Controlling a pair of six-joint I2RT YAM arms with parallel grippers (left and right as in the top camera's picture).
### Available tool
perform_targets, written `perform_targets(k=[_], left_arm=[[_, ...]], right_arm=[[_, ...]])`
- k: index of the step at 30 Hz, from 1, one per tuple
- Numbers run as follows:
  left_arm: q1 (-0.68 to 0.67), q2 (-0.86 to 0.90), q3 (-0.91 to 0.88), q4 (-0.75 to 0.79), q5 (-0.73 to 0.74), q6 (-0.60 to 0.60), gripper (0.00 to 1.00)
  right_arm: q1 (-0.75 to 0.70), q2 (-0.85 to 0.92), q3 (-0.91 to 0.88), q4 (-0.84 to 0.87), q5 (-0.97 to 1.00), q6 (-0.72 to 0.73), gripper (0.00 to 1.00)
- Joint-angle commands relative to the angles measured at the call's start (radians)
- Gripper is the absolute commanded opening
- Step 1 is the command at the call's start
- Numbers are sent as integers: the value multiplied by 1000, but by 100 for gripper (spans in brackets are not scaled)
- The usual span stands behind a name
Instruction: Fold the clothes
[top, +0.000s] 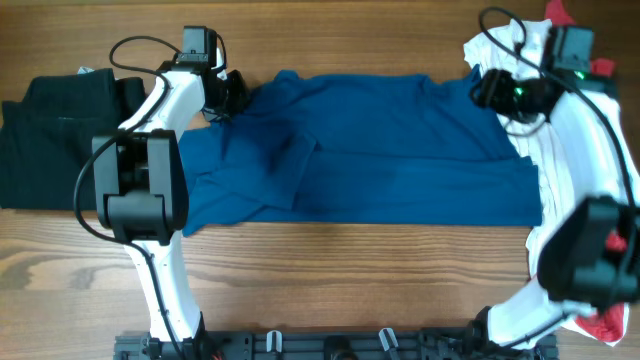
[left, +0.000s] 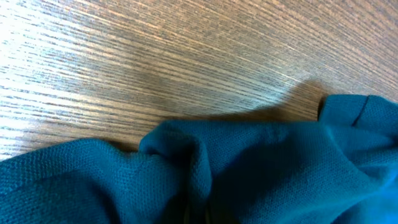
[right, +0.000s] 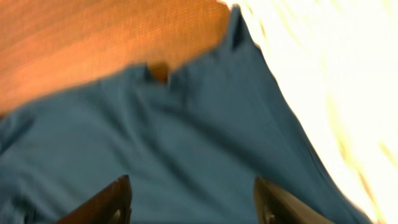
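The royal-blue shirt (top: 360, 150) lies spread across the middle of the wooden table (top: 330, 280). My left gripper (top: 230, 97) sits at its far left corner, shut on a bunched fold of the blue shirt (left: 199, 168). The cloth hides its fingers in the left wrist view. My right gripper (top: 487, 90) hovers over the shirt's far right corner. It is open, its two dark fingertips (right: 121, 186) spread wide over the blue cloth (right: 186, 124), with nothing pinched between them.
A black garment (top: 60, 130) lies at the left end of the table. A white garment (top: 565, 150) lies along the right side under the right arm, with red cloth at the far right corner (top: 556, 12) and the near right (top: 606, 325).
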Motion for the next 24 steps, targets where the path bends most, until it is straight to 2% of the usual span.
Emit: perform_targets(k=[1,13,24], left_arm=[[9,-28,3,-15,-14,2,4],[8,-28,-3,-18,-14,2,4],[8,-28,-3,-18,-14,2,4]], right_arm=[[1,124,37,79,-38,204,57],[26,285,37,329,-41,317,57],[26,289,36,368,100,365,57]])
